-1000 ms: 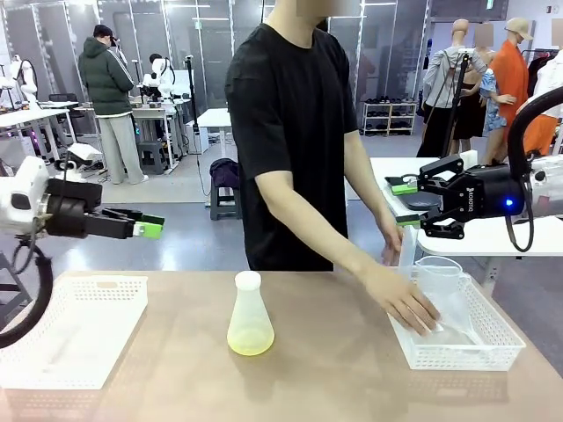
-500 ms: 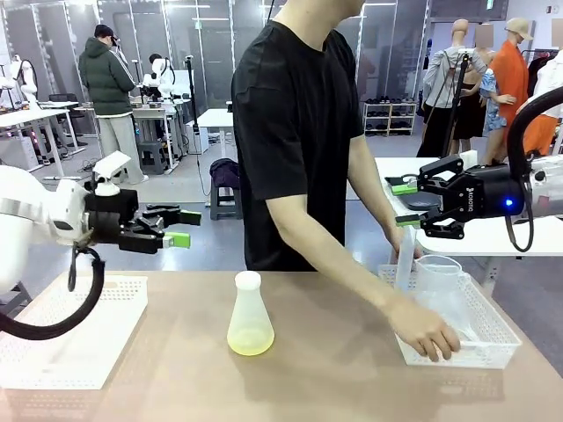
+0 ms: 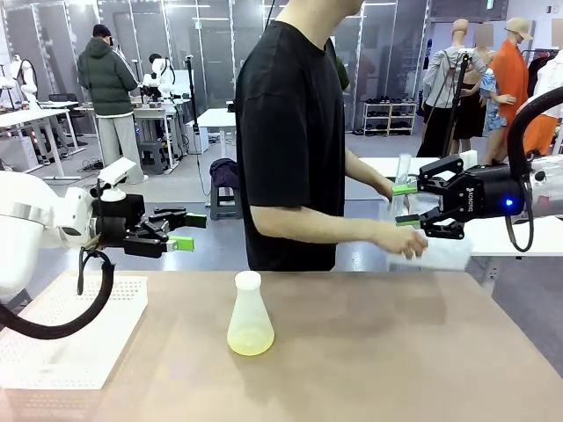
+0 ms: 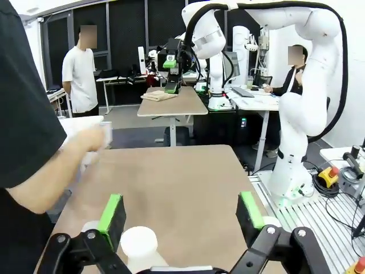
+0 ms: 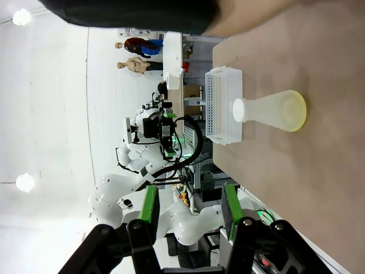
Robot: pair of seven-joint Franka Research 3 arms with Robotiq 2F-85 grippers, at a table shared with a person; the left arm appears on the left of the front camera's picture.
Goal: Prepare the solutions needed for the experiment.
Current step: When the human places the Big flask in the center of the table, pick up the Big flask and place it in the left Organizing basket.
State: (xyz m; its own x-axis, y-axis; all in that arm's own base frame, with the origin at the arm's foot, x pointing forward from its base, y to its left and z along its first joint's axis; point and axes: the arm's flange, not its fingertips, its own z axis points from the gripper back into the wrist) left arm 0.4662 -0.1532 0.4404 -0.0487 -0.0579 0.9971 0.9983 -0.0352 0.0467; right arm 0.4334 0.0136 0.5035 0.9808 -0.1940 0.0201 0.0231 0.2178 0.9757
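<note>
Standing mid-table: frosted conical flask (image 3: 250, 317), narrow neck, thin pale yellow-green solution (image 3: 251, 344) pooled at base. Left wrist view catches just its white mouth between fingers; right wrist view shows whole flask sideways beside perforated white basket (image 5: 224, 105). Left gripper (image 3: 180, 231) fingers apart, above table left. Right gripper (image 3: 405, 205) fingers apart, far right. Person's hand (image 3: 402, 239) now lifts right basket (image 3: 435, 253) off table; earlier it sat there.
</note>
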